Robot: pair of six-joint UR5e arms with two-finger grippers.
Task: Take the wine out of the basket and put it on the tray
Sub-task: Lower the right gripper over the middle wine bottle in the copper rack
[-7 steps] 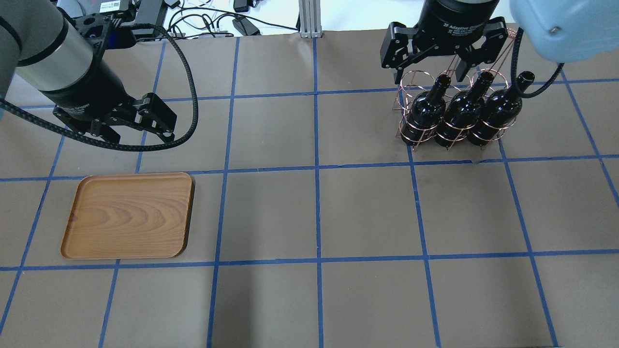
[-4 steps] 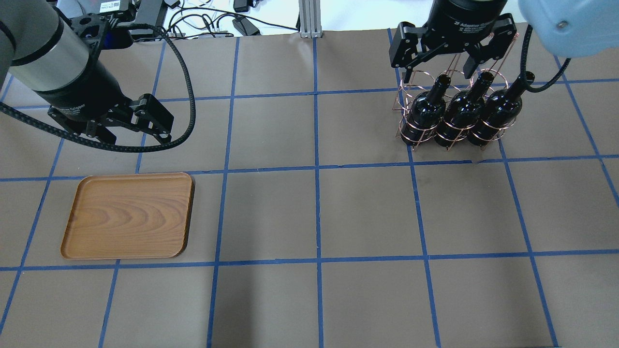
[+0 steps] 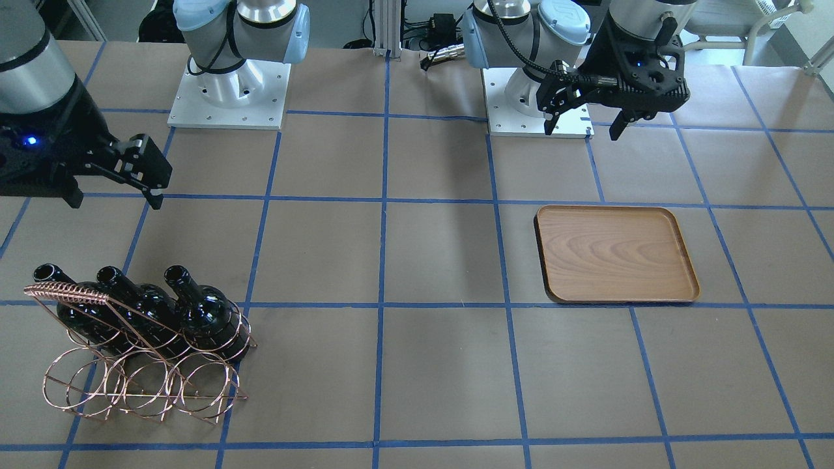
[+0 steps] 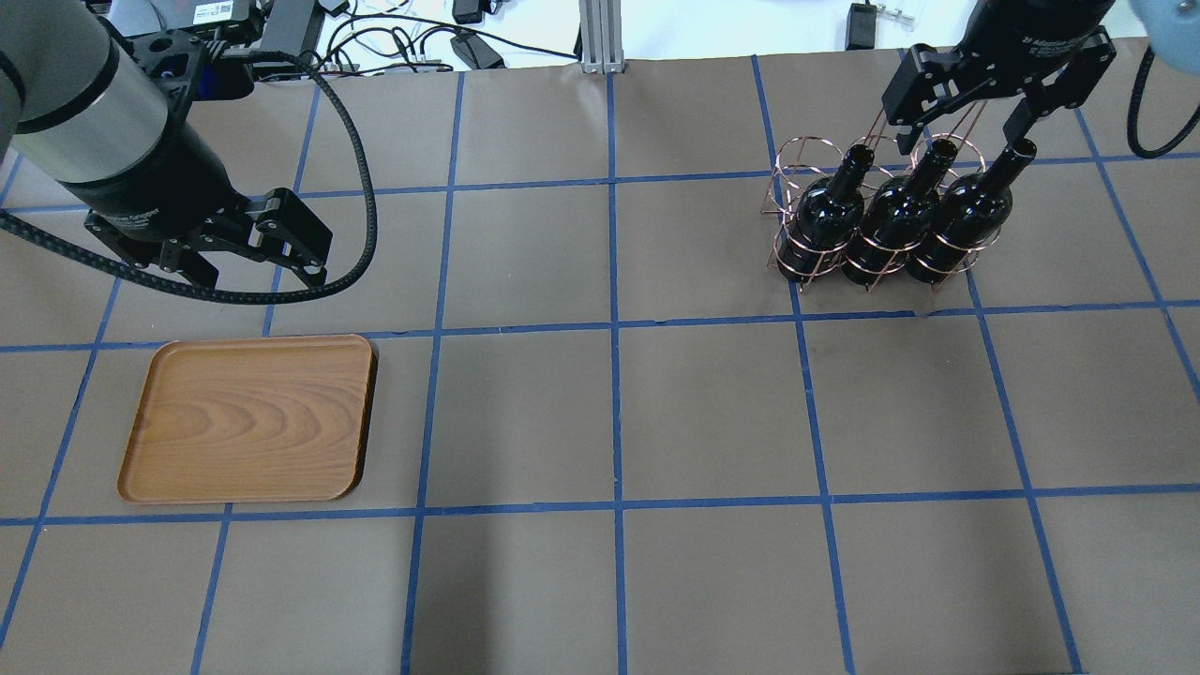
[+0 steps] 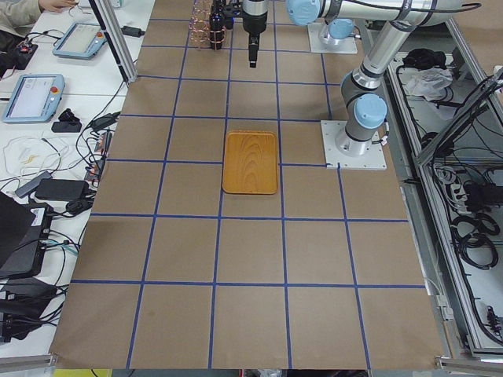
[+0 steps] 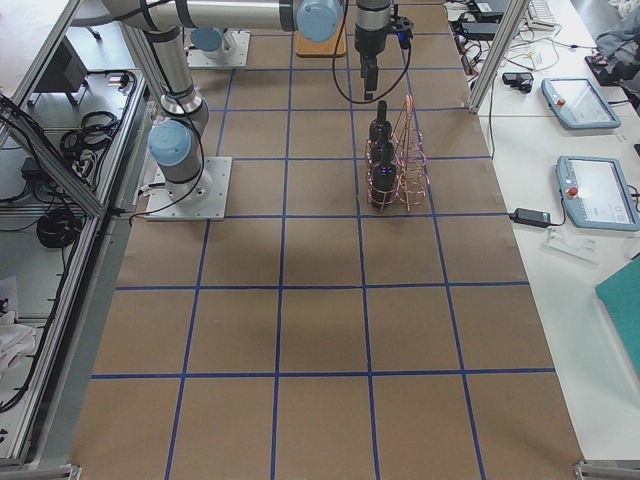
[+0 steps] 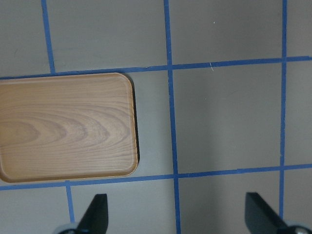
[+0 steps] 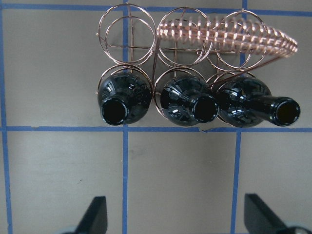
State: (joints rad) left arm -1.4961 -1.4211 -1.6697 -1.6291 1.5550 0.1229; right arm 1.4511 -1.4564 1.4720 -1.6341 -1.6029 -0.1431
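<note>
Three near-black wine bottles (image 4: 825, 217) (image 8: 124, 100) stand side by side in the front loops of the copper wire basket (image 4: 795, 161) (image 3: 133, 384) (image 8: 229, 34) at the table's right. Its back loops are empty. My right gripper (image 4: 966, 112) (image 3: 114, 197) (image 8: 175, 222) is open and empty. It hovers high above the table beside the bottle mouths and touches none. The wooden tray (image 4: 248, 417) (image 3: 616, 254) (image 7: 66, 126) lies empty at the left. My left gripper (image 4: 255, 274) (image 3: 584, 127) (image 7: 175, 222) is open and empty, above the table just beyond the tray.
Brown paper with a blue tape grid covers the table (image 4: 609, 412). An aluminium post (image 4: 595, 37) and cables (image 4: 412, 42) sit at the far edge. Both arm bases (image 3: 228, 91) stand on the robot's side.
My right gripper has moved rightward in the overhead view, from over the left and middle bottles to over the middle and right ones. My left gripper has drifted slightly left.
</note>
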